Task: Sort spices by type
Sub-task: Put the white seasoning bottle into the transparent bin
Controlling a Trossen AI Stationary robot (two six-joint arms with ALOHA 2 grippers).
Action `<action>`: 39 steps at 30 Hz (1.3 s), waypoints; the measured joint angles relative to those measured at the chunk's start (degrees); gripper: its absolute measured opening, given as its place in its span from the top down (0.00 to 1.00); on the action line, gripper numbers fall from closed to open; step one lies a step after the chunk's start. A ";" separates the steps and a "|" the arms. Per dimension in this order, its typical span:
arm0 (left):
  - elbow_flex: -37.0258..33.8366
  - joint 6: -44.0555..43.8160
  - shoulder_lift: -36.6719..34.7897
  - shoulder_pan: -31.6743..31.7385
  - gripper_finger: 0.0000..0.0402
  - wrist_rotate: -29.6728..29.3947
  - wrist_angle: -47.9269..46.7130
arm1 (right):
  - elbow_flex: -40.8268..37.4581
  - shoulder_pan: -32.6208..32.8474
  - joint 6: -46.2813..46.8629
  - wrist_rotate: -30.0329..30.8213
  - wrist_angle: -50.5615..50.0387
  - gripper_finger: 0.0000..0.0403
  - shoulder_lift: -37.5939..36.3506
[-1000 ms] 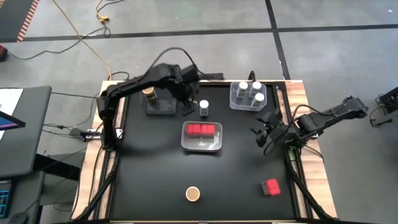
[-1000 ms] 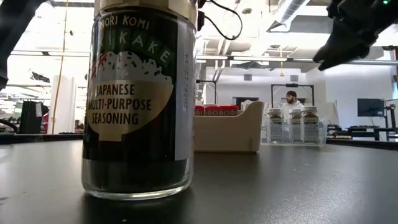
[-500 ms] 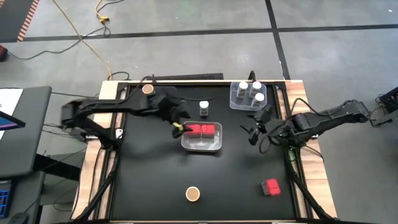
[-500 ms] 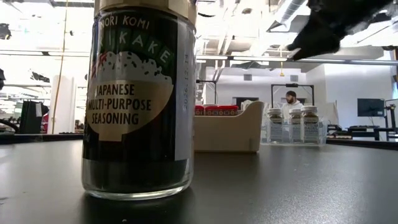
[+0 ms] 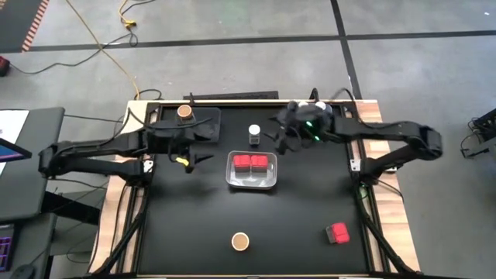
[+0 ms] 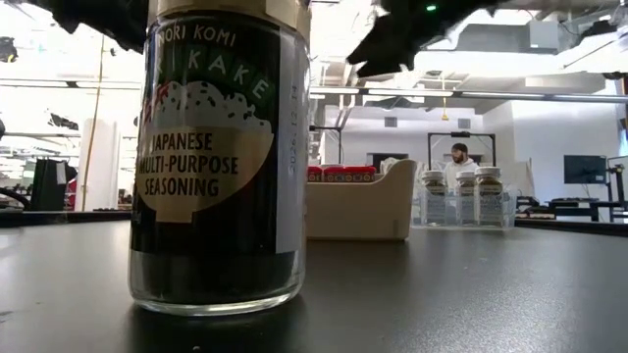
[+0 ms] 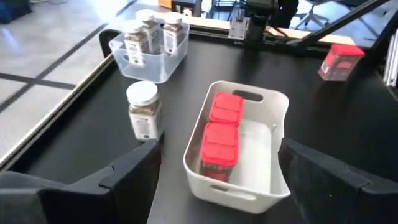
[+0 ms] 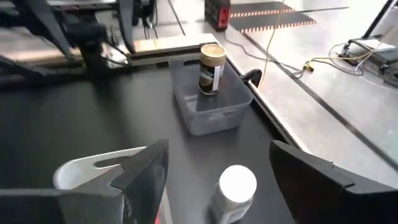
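Observation:
A lone white-lidded jar (image 5: 254,134) stands on the table just beyond the white tray (image 5: 252,180), which holds two red blocks (image 5: 252,162). My right gripper (image 5: 280,136) hovers open to the right of this jar (image 8: 235,188). My left gripper (image 5: 186,154) is open, left of the white tray, and looks across it (image 7: 217,155). Three white-lidded jars (image 7: 152,31) stand in a clear tray (image 7: 149,65) at the far right. One brown-topped jar (image 5: 184,112) stands in a clear tray (image 8: 208,115) at the far left. Another brown-topped jar (image 5: 240,242) and a third red block (image 5: 337,232) stand near the front edge.
In the low view the near brown-topped jar (image 6: 221,157) fills the foreground and hides much of the table. My right arm (image 5: 372,132) reaches across the far right corner, over the clear tray. A person (image 6: 459,153) stands far off in the room behind.
My left gripper has drawn away from the far-left clear tray, swung past the white tray and moved back toward the table's left side; the brown-topped jar stays in that tray. My right gripper has swung from the right edge toward the far middle, up to the lone white-lidded jar.

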 joint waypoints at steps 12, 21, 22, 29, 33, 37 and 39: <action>-2.47 4.96 -2.28 0.02 0.23 -2.99 -3.39 | 23.18 -8.84 -13.30 -12.09 -21.20 0.24 21.97; -2.47 6.65 -2.17 0.56 0.23 -3.25 -4.38 | 36.04 -11.50 -21.05 -15.09 -34.29 0.24 33.98; -2.47 6.65 -2.17 0.83 0.23 -3.26 -4.48 | 37.18 -11.72 -21.31 -15.14 -35.67 0.24 35.23; -2.47 6.65 -2.17 1.95 0.23 -3.30 -5.65 | 41.70 -12.34 -23.15 -16.06 -42.15 0.24 40.38; -2.47 6.53 -2.17 1.97 0.23 -3.48 -5.97 | 41.53 -12.36 -22.97 -16.41 -43.28 0.24 41.00; -2.47 6.47 -2.17 2.00 0.23 -4.10 -5.94 | 40.94 -12.28 -23.17 -16.41 -41.40 0.24 40.85; -2.47 6.45 -2.17 2.01 0.23 -4.49 -5.95 | 40.92 -12.28 -23.17 -16.39 -41.59 0.24 40.94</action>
